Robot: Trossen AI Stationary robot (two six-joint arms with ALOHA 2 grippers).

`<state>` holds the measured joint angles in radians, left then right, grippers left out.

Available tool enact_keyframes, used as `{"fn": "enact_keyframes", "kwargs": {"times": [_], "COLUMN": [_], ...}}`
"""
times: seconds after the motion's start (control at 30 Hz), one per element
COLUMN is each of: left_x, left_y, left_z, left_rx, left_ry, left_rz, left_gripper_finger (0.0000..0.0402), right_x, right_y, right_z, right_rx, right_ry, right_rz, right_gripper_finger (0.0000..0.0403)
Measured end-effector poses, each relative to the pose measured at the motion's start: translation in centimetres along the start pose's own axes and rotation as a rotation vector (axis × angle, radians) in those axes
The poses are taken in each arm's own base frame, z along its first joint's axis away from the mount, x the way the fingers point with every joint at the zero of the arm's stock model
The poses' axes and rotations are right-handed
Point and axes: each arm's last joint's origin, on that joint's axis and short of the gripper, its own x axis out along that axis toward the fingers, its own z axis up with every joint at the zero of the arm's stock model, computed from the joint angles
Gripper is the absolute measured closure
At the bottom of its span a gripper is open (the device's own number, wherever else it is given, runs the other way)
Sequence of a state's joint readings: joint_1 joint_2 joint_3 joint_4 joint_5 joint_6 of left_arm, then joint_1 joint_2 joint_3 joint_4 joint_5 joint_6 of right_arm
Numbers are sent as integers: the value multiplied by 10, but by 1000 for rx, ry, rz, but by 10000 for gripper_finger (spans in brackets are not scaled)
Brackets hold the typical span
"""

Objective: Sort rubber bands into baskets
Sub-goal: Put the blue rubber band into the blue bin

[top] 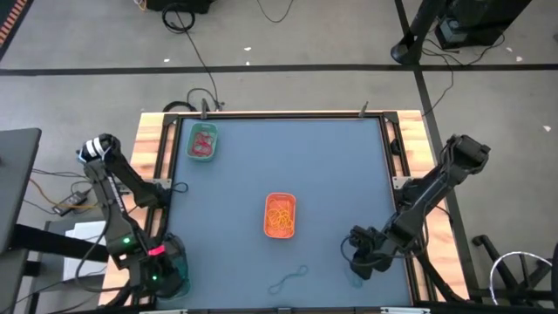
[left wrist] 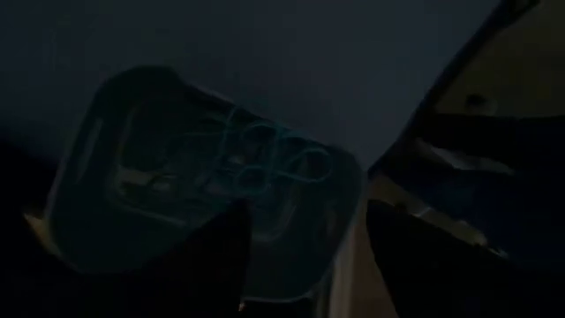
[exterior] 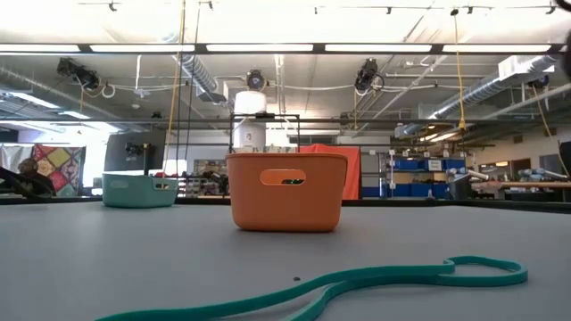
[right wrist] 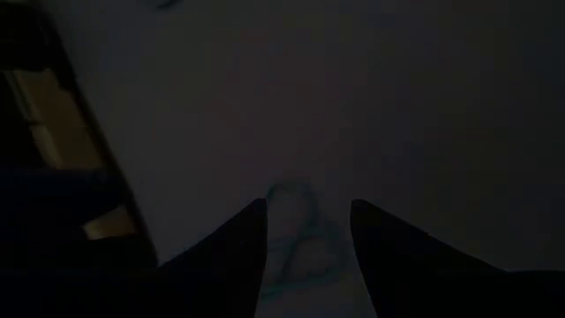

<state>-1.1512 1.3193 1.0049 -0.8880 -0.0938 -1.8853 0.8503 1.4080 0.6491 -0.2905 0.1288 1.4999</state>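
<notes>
I see my orange basket [top: 280, 215] mid-tabletop holding orange bands, the green basket [top: 202, 143] at the far left with red ones, the teal basket [left wrist: 203, 181] holding teal loops, and two teal bands [top: 289, 279] lying loose.

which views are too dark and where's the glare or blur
Left wrist view: very dim, the teal basket and its teal bands barely show behind the left tool. Right wrist view: nearly black, a faint teal band between the right tool's fingers. Low view: bright ceiling lights glare, the near teal band looks soft. High view: evenly lit.
</notes>
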Motion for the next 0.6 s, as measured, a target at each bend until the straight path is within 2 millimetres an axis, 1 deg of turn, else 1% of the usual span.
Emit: {"fn": "enact_keyframes", "kwargs": {"times": [0.1,0.2,0.27,0.43,0.53,0.6], "left_x": [-6,-12,-14,-14,-13,-13], "left_y": [-6,-13,-16,-19,-20,-21], "left_z": [5,13,19,35,45,53], "left_rx": [-28,-53,-39,26,8,-20], "left_ry": [-49,-131,-169,-185,-200,-212], "left_rz": [-35,-77,-82,-66,-60,-57], "left_gripper_finger": [166,169,173,177,177,177], "right_x": [9,18,25,39,44,44], "right_y": [4,6,7,11,11,9], "right_z": [-9,-16,-19,-23,-23,-22], "right_rx": [40,41,26,-21,-6,31], "right_ry": [45,76,76,100,99,104], "right_rz": [22,-15,-44,-80,-104,-122], "right_gripper_finger": [227,228,231,242,257,281]}}
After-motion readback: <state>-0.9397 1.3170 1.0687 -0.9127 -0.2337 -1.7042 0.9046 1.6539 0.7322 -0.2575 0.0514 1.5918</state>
